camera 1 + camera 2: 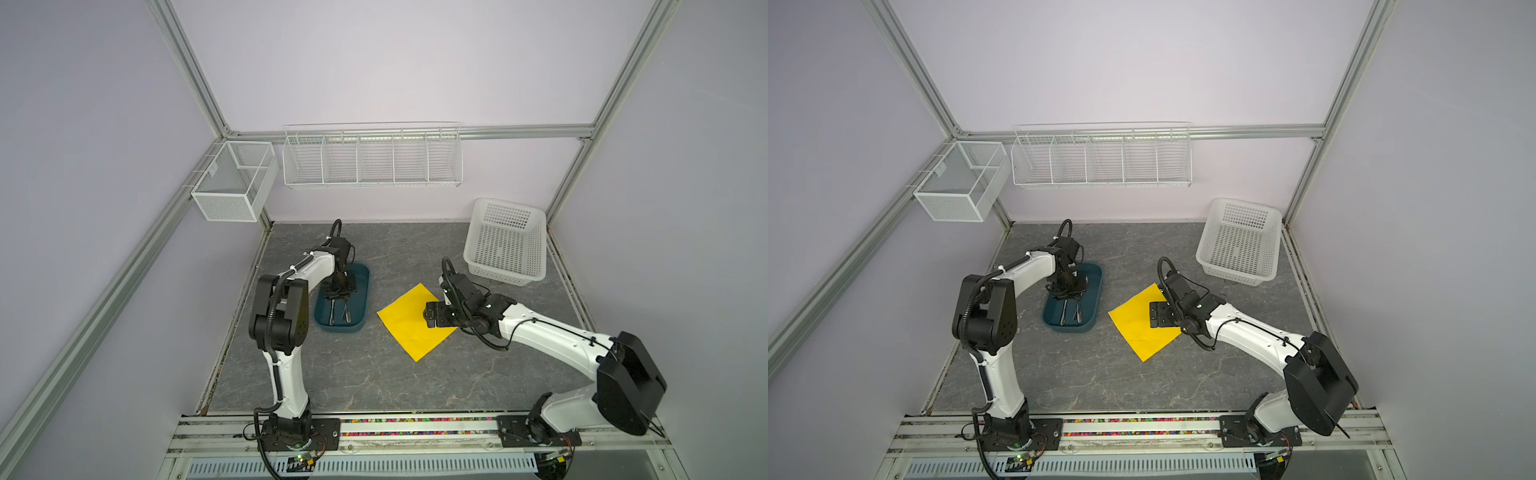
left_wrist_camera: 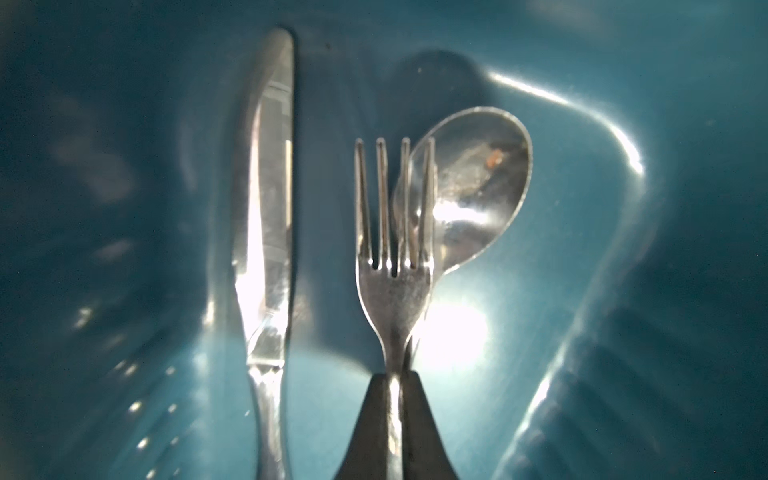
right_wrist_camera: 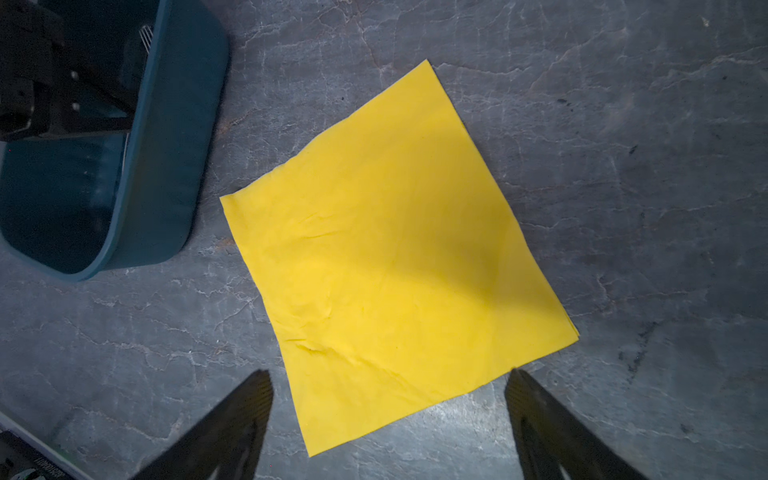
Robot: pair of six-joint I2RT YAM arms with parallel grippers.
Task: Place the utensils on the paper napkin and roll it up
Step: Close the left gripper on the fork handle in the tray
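Observation:
The utensils lie in a teal tub [image 1: 365,291] on the left of both top views. In the left wrist view a knife [image 2: 266,208] lies beside a fork [image 2: 392,291], whose tines overlap the bowl of a spoon [image 2: 478,187]. My left gripper [image 2: 395,382] reaches down into the tub and is shut on the fork's neck; the spoon's handle runs right behind it. The paper napkin [image 1: 409,322] [image 3: 395,249] lies flat and bare on the table, right of the tub. My right gripper [image 3: 388,382] hovers open over the napkin's near right edge, holding nothing.
A white plastic basket [image 1: 505,243] stands at the back right. On the back wall hangs a wire rack [image 1: 372,158], and a mesh box [image 1: 232,180] hangs at the left corner. The tub's wall [image 3: 174,124] stands close to the napkin's left corner.

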